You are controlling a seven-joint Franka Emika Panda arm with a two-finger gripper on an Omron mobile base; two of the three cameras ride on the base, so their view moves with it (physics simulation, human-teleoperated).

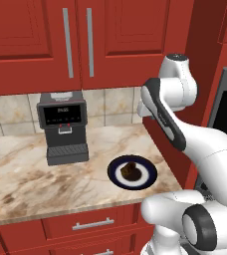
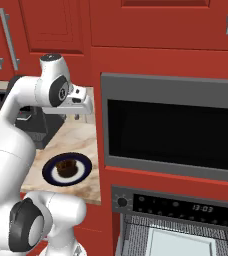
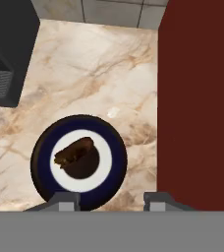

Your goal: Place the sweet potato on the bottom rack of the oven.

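The sweet potato [image 1: 130, 171] [image 2: 65, 168] [image 3: 74, 151], a small dark brown lump, lies on a blue-rimmed plate [image 1: 116, 175] [image 2: 48, 172] [image 3: 40, 162] near the counter's right front corner. My gripper [image 2: 78, 115] [image 3: 111, 199] hangs well above the plate and points down at it. Its fingertips [image 3: 67, 200] stand apart with nothing between them. The oven [image 2: 176, 205] sits low in the red cabinetry to the right of the counter. Under its control panel shows a pale rimmed tray, lying on a wire rack.
A black coffee machine [image 1: 63, 127] [image 3: 6, 49] stands at the back of the marble counter [image 1: 26, 174]. A red cabinet side wall [image 3: 197, 98] rises just right of the plate. A grey-framed black-windowed unit [image 2: 171, 130] sits above the oven.
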